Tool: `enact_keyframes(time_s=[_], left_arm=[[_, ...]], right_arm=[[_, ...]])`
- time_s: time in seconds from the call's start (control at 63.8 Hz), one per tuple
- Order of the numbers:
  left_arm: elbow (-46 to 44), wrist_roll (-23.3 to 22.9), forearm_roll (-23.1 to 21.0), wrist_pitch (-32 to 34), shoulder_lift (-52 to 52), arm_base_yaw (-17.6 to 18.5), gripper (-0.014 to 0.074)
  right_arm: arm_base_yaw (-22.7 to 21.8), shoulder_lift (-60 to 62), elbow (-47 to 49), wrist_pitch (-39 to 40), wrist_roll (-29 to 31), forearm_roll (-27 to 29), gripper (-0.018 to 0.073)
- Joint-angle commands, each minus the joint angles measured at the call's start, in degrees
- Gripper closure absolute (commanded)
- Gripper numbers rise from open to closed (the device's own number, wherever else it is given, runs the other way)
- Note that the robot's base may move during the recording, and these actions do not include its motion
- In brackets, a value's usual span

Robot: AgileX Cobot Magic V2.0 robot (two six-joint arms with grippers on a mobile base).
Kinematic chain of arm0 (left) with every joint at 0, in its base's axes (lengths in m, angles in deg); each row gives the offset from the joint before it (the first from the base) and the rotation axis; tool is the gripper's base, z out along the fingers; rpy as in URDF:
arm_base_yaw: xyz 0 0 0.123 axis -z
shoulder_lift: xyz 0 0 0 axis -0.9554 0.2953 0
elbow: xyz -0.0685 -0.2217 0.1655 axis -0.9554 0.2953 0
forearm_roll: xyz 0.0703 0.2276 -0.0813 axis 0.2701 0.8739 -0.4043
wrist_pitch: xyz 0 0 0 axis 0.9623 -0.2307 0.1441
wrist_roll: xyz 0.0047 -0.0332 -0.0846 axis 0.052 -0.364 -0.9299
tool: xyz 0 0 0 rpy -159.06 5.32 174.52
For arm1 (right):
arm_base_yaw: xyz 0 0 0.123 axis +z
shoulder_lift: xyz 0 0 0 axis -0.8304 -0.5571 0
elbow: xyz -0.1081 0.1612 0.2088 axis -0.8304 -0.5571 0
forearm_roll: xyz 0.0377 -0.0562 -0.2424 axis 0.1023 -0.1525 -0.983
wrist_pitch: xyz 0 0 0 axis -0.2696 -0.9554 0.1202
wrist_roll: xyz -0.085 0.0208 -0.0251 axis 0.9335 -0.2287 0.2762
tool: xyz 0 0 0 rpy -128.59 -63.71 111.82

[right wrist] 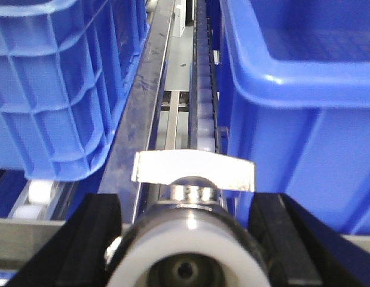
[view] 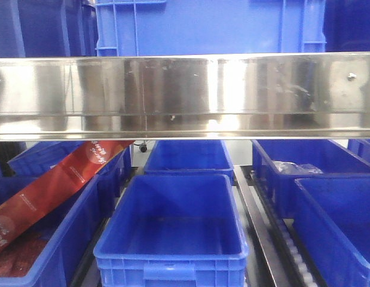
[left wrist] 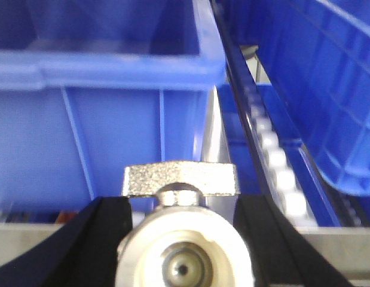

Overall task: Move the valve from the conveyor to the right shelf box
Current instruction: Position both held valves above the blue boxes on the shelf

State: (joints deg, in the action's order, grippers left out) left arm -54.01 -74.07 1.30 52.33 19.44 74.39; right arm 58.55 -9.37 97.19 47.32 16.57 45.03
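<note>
Valve (left wrist: 182, 245) clamped in the left gripper (left wrist: 182, 206), another valve (right wrist: 193, 172) clamped in the right gripper (right wrist: 186, 204)

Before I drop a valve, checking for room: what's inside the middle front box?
Nothing visible: the box shows a bare blue floor. Its own front wall hides the nearest strip.

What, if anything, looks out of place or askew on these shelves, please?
The red package stands out. In the front view it slants diagonally over the left blue bin, with its upper end poking up towards the steel rail instead of lying flat inside. A blue bin behind the package sits tilted; the other bins look straight and undamaged.
</note>
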Motion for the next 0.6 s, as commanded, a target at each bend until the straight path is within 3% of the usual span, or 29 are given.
enact_keyframes(time_s=[0.0, 0.58], left_arm=[[-0.3, 0.3, -0.5, 4.0, -0.6, 0.3, 0.0708], [-0.3, 0.3, -0.5, 6.8, -0.6, 0.3, 0.0708]], right_arm=[[0.0, 0.7, 0.6, 4.4, -0.1, -0.3, 0.0723], [0.0, 0.7, 0.6, 6.8, -0.1, -0.3, 0.0723]])
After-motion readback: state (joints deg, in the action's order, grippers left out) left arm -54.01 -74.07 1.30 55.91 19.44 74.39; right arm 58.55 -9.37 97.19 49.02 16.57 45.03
